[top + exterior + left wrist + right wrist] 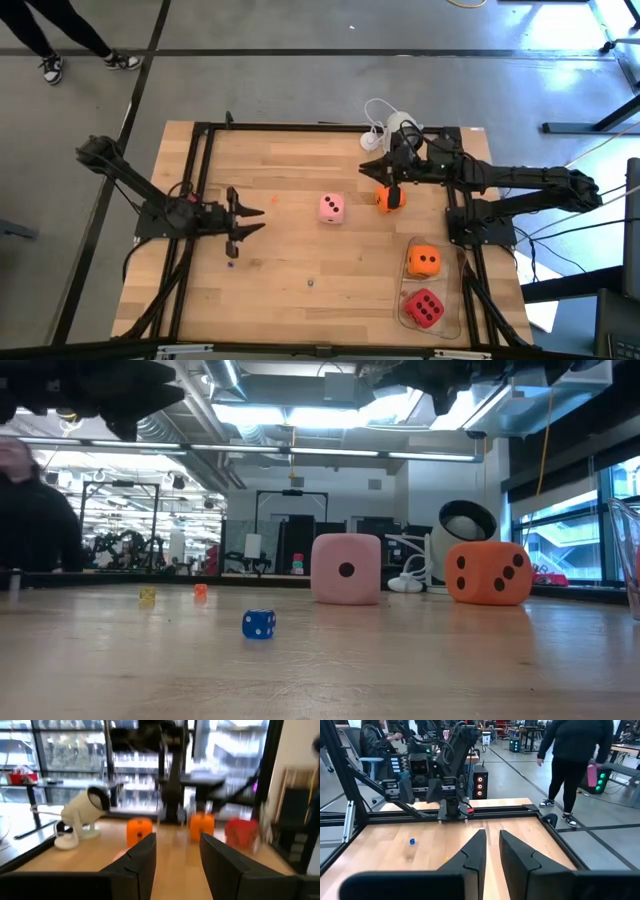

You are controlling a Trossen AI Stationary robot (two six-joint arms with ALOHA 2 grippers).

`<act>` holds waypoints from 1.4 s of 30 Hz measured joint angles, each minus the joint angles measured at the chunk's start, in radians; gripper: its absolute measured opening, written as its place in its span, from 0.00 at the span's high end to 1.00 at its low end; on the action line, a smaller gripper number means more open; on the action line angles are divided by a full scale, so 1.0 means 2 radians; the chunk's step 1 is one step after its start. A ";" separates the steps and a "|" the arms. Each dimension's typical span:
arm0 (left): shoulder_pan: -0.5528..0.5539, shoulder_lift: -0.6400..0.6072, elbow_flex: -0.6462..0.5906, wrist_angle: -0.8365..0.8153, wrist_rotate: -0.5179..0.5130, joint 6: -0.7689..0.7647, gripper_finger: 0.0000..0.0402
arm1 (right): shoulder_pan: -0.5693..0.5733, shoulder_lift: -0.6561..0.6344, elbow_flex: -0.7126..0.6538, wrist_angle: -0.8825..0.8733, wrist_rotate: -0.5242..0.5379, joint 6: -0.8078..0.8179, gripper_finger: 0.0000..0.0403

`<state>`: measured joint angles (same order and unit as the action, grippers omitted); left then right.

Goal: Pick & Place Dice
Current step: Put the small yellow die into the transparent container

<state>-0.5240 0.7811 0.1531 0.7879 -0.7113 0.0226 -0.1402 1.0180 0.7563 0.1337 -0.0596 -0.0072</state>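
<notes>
A pink die (332, 208) sits on its flat face mid-table, also in the low view (346, 568). An orange die (386, 199) rests on the table right of it (488, 572). Another orange die (423, 261) and a red die (425, 308) lie in a clear tray (404, 318) at the near right. My right gripper (393, 178) hovers level above the first orange die, its fingers (492, 836) a narrow gap apart with nothing between them. My left gripper (258, 221) is open at the table's left, pointing level toward the dice (177, 840).
A white round camera (402, 127) with its cable stands at the far edge. Tiny dice lie on the wood, a blue one (258, 624) among them. A black frame (300, 127) rims the table. A person (575, 755) walks on the floor beyond.
</notes>
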 joint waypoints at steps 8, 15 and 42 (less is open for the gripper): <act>0.002 0.000 0.134 -0.296 0.006 -0.077 0.64 | 0.000 0.007 0.000 0.002 0.000 0.015 0.86; 0.002 0.000 0.167 -0.301 0.011 -0.042 0.64 | 0.000 0.035 0.000 0.009 0.000 0.027 0.86; 0.001 0.006 0.164 -0.296 0.119 -0.149 0.64 | 0.019 0.080 0.000 0.118 -0.155 0.013 0.86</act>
<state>-0.5220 0.7935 0.4816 0.1960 -0.4736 -0.2759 -0.1024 1.1778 0.7567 0.3702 -0.3697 0.0194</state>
